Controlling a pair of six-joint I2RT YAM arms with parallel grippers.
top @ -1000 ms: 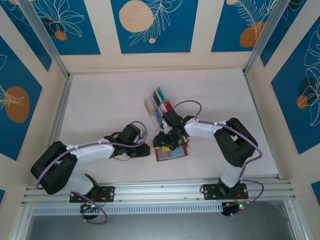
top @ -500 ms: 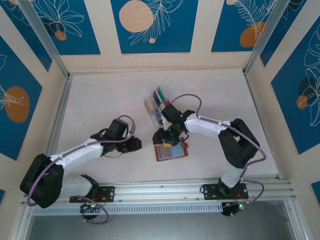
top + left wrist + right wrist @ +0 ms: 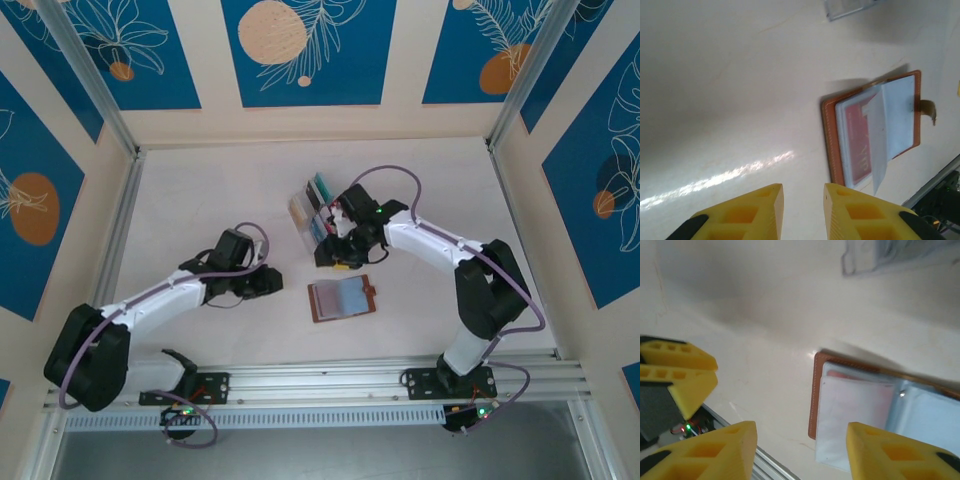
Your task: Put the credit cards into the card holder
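Observation:
The brown card holder lies open on the table with its clear pockets up. A red credit card sits in one pocket, and a clear leaf stands half raised over it. More credit cards in teal, red, blue and cream stand in a clear slotted rack behind it. My right gripper hovers between rack and holder, open and empty; the right wrist view looks down on the holder past its spread fingers. My left gripper is left of the holder, jaws slightly apart with nothing between them.
The clear rack stands just beyond the holder. The left gripper's yellow fingers show at the left of the right wrist view. A metal rail runs along the near table edge. Bare table lies left of and behind the left arm.
The right gripper has lifted off the card holder and moved back toward the rack, leaving the holder uncovered. The left gripper has drawn back to the left.

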